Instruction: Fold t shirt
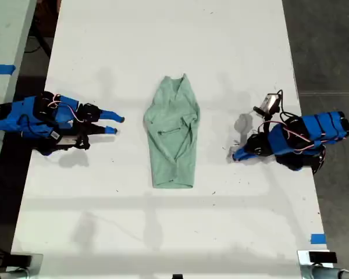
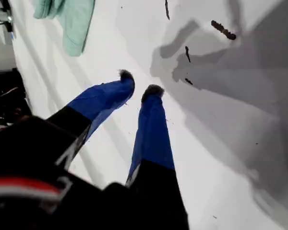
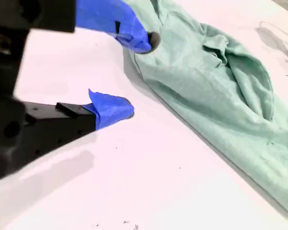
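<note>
The t shirt (image 1: 173,136) lies in the middle of the white table (image 1: 163,232), pale mint green, wrinkled, folded into a narrow strip that runs lengthwise. In the exterior view's left, my second gripper (image 1: 116,124) is open and points at the shirt from a short gap away. In the second wrist view its fingertips (image 3: 151,40) stand just beside the edge of the t shirt (image 3: 216,76), holding nothing. In the exterior view's right, my first gripper (image 1: 235,154) hangs over bare table, slightly open and empty (image 2: 139,84). The t shirt (image 2: 72,19) shows far off in that view.
Small dark specks (image 1: 238,142) mark the table by my first gripper. A blue tape piece (image 1: 317,238) sticks near the table's edge in the exterior view's lower right. Dark floor borders both long sides. A second pale surface (image 1: 6,35) stands at the exterior view's far left.
</note>
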